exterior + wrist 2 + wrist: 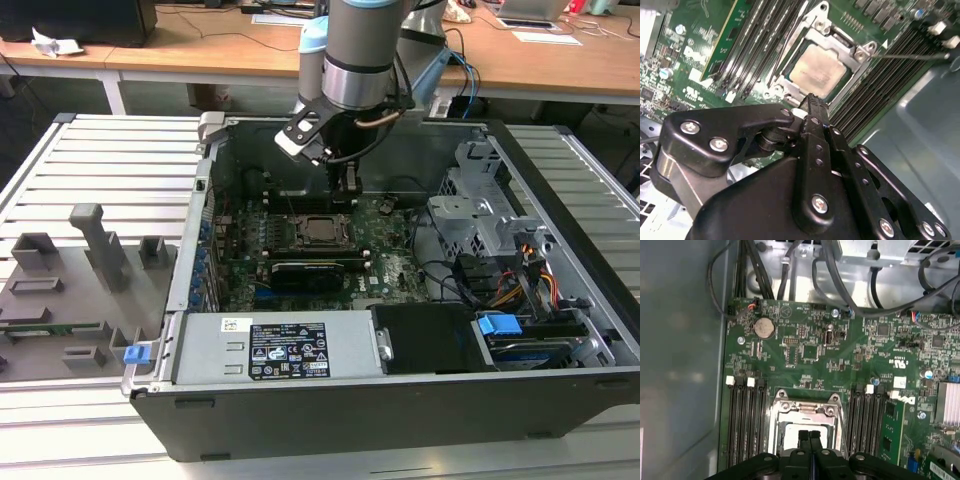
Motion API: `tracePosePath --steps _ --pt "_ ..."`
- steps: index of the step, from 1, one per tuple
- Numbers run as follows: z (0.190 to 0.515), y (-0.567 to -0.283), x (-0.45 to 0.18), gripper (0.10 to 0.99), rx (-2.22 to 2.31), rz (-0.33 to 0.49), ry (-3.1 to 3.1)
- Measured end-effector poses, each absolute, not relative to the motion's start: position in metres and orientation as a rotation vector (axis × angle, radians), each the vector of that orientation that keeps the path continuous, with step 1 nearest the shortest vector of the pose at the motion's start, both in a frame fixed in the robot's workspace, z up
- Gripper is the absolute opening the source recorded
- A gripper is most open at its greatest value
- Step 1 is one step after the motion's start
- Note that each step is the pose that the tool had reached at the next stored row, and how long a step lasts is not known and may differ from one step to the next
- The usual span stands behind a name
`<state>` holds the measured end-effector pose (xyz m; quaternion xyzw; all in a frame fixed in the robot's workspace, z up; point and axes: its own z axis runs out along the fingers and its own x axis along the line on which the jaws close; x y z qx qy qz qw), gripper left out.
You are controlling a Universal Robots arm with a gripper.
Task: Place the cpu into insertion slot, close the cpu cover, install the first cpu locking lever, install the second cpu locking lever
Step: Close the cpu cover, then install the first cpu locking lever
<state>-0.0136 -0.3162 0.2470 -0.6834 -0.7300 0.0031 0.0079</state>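
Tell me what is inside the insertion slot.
The cpu lies in the insertion slot, its silvery top showing through the window of the cpu cover. The frame hides the chip's rim and whatever lies beneath; in the second wrist view the gripper covers part of one edge.

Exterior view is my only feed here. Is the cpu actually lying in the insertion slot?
Observer: Yes. In the second wrist view the cpu lies flat in the insertion slot, silvery top up.
Operator: And the plate that goes over it?
Observer: The cpu cover is down, and its frame lies around the cpu's top.
Operator: Is anything being carried?
Observer: No. In the first wrist view the gripper is shut with nothing between its fingers, and its tips are by the slot's edge.
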Motion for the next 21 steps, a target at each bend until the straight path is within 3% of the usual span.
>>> tracePosePath --steps 21 --pt "0.253 -0.316 -0.03 0.106 -2.132 0.009 -2.285"
